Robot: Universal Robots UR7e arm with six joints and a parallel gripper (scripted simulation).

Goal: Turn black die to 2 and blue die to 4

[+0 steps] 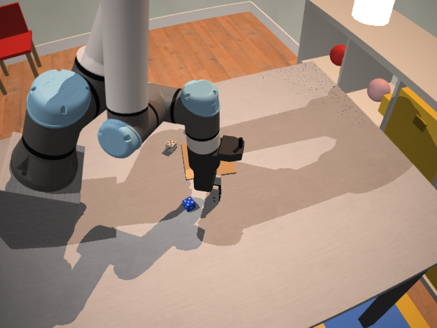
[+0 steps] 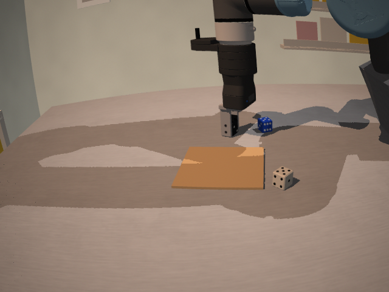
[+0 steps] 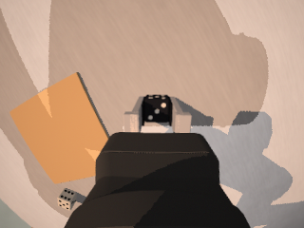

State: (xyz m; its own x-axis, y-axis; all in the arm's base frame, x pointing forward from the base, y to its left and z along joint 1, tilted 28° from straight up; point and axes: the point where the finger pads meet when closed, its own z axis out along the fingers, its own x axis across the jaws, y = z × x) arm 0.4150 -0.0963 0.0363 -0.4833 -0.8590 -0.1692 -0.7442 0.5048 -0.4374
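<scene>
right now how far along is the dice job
Early. Nothing is finished: the flat orange mat has no die on it. In hand: the gripper is shut on the small black die, low over the table beside the mat. Left: get that die onto the mat with 2 up, then the blue die, now on the table, with 4 up. The white die sits beside the mat.

The robot arm (image 1: 125,56) has pale grey tubes, dark grey joints with light blue round caps, a silver wrist ring and a black blocky hand (image 2: 230,125) with grey fingers (image 2: 224,125).
</scene>
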